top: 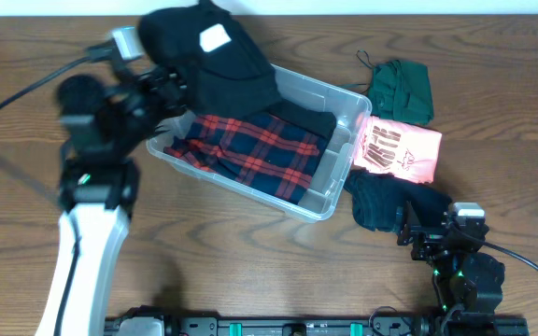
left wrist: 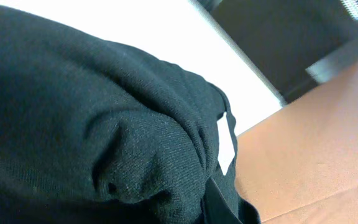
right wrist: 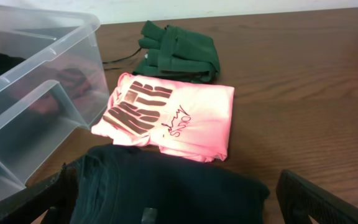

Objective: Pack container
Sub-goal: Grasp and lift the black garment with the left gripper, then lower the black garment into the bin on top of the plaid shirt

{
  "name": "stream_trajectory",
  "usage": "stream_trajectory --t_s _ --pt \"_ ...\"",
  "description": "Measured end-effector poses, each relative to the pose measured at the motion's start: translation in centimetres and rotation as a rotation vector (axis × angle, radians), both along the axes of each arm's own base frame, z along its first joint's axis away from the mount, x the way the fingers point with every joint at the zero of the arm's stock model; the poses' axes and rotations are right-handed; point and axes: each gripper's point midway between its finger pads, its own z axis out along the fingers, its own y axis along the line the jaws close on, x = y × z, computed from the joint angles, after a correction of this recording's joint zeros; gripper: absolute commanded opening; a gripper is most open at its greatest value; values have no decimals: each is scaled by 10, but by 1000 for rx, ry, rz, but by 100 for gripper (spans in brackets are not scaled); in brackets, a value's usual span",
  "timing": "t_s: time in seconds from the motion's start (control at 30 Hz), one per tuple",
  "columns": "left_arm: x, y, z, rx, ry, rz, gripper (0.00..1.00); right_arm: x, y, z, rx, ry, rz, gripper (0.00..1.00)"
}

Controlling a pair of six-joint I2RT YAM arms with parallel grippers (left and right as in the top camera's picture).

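The container (top: pixel 340 175) sits on the table (top: pixel 250 280), just below and beside the left pincer (top: pixel 166 79) and well off to the left of the right pincer (right wrist: pixel 176 179). Its thin, clear plastic looks light. The walls are probably stiff enough to keep their shape but likely to flex if squeezed, and the smooth sides would be slippery. The rolled rim looks like the safest place to grip, best on a short end, where the lip gives the fingers something to hook. A folded red-and-blue plaid cloth (top: pixel 260 149) already lies inside, so the load is soft and adds little weight.

The left pincer appears to be clamped on a black garment (top: pixel 222 65) raised over the far end of the container. The cloth fills about half of the wrist view and hides the fingers, so the hold is judged from the bunched fabric hanging at the pincer. The right pincer stands wide apart, holding nothing, with a dark folded garment (top: pixel 381 201) directly beneath it.

Just beyond that garment lies a pink shirt (right wrist: pixel 173 118), and a green garment (right wrist: pixel 179 53) lies farther out. The pink shirt has heavy dark block letters that look like "ARTE", with a line of handwriting-style script beneath. The script is too small to read with confidence. A white tag (left wrist: pixel 225 146) on the black garment shows no legible print. No brand or label can be made out on the container itself.
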Motion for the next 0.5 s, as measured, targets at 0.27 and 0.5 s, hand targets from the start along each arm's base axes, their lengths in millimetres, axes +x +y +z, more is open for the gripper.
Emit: stream_trajectory --t_s 0.27,0.5 --pt "54 -30 -54 25 5 -20 6 0 0 0 0 0 0 99" --pt "58 -38 -31 -1 -98 -27 6 0 0 0 0 0 0 99"
